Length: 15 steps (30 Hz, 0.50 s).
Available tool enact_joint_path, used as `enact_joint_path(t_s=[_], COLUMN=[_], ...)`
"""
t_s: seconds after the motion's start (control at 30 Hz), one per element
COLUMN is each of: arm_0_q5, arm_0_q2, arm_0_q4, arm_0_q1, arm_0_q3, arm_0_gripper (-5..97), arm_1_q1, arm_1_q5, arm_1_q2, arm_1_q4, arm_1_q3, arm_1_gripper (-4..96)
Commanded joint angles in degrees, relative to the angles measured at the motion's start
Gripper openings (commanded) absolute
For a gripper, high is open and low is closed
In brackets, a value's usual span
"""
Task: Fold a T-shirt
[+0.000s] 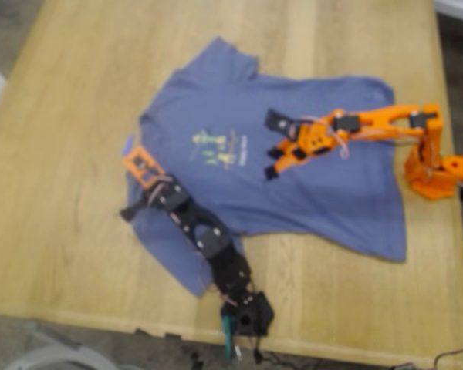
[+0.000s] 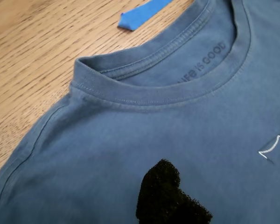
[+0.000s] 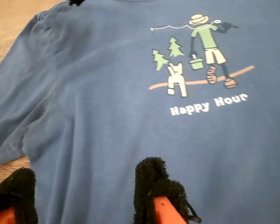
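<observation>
The slate-blue T-shirt (image 1: 309,193) lies spread flat on the wooden table (image 1: 69,92), print (image 1: 220,148) up and collar toward the exterior view's left. My first gripper (image 1: 141,165), on the black arm, hovers at the collar (image 2: 144,95). Only one black finger pad (image 2: 163,198) shows over the cloth, so I cannot tell how its jaws stand. My second gripper (image 1: 272,150), on the orange arm, is open over the shirt's chest. Its two black pads (image 3: 151,184) stand apart above the fabric, facing the "Happy Hour" print (image 3: 196,65). It holds nothing.
A small blue tape scrap (image 2: 142,13) lies on the table just beyond the collar; it also shows in the exterior view (image 1: 128,144). The orange arm's base (image 1: 440,171) stands at the exterior view's right edge. The black arm's base (image 1: 243,312) sits at the near table edge.
</observation>
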Motion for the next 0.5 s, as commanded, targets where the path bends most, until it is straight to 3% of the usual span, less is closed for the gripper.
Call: enact_joint_path(t_s=[0.0,0.47], arm_0_q5=[0.18,0.26], arm_0_q2=[-0.18,-19.51], arm_0_q4=[-2.02,-2.29], arm_0_q1=[-0.70,-1.32], arm_0_q3=[-8.35,-29.97], arm_0_gripper=[76,76], arm_1_q1=[-1.05,-2.64], arm_1_q5=[0.18,1.58], arm_1_q2=[-0.79,-0.88], arm_1_q4=[0.35,1.93], arm_1_q3=[-5.27,-1.93], arm_1_gripper=[31.2,30.8])
